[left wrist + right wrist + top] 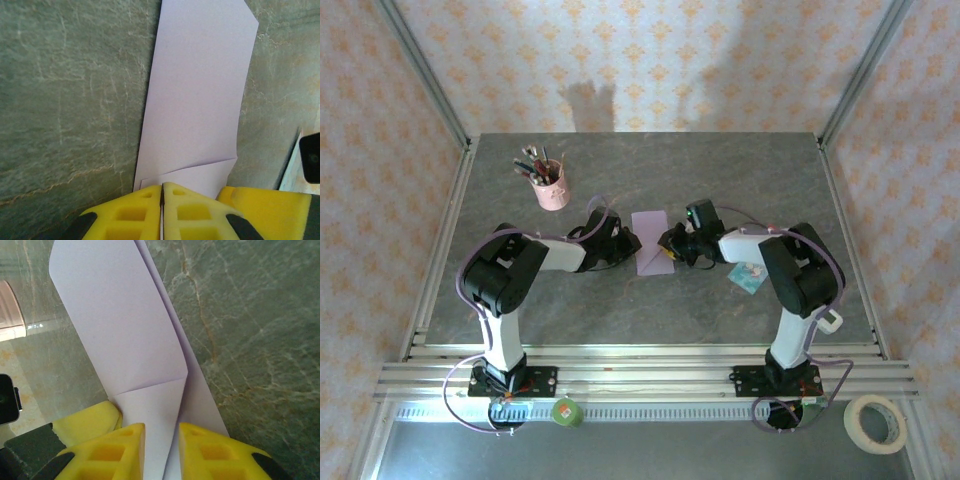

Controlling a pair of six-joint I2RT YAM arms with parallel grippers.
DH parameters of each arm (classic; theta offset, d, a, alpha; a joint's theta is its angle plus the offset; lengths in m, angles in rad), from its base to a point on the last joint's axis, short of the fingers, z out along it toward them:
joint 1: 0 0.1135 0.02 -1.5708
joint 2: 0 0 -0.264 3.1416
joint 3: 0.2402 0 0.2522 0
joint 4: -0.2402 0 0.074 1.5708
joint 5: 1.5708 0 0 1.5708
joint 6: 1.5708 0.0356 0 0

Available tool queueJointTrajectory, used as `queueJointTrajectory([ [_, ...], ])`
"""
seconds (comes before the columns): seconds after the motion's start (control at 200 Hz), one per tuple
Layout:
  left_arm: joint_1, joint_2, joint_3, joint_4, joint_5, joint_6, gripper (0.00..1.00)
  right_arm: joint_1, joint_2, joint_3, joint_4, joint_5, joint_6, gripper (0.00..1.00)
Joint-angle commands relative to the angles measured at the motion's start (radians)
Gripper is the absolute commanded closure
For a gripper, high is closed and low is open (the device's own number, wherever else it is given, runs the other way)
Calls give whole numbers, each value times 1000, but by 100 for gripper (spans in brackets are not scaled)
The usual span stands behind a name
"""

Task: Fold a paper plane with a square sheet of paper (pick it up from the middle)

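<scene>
Left gripper [632, 243], arm elbow-bent and reaching right, fingers pressed together on the edge of the paper [650, 235], which lies folded narrow mid-table between both arms; right gripper [162, 440], arm mirrored and reaching left, jaws slightly apart astride its folded corner; count: one paper, one cup [552, 190], one packet [748, 275], two tape rolls [875, 422].

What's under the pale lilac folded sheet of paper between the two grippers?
The grey marbled table top shows on all sides of the pale lilac folded sheet of paper. The paper's own lower layer peeks out along one edge. Whatever lies directly beneath is covered.
</scene>
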Motion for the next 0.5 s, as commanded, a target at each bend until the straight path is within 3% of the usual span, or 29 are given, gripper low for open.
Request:
queueJointTrajectory([
  [0.0,11,14,-25,-21,-14,-11,87,8,14,31,-7,11,9,77],
  [0.375,11,14,-29,-17,-12,-11,87,9,5,40,-87,87,19,77],
  [0.495,11,14,-30,-14,-9,-13,87,9,21,48,-67,51,14,78],
])
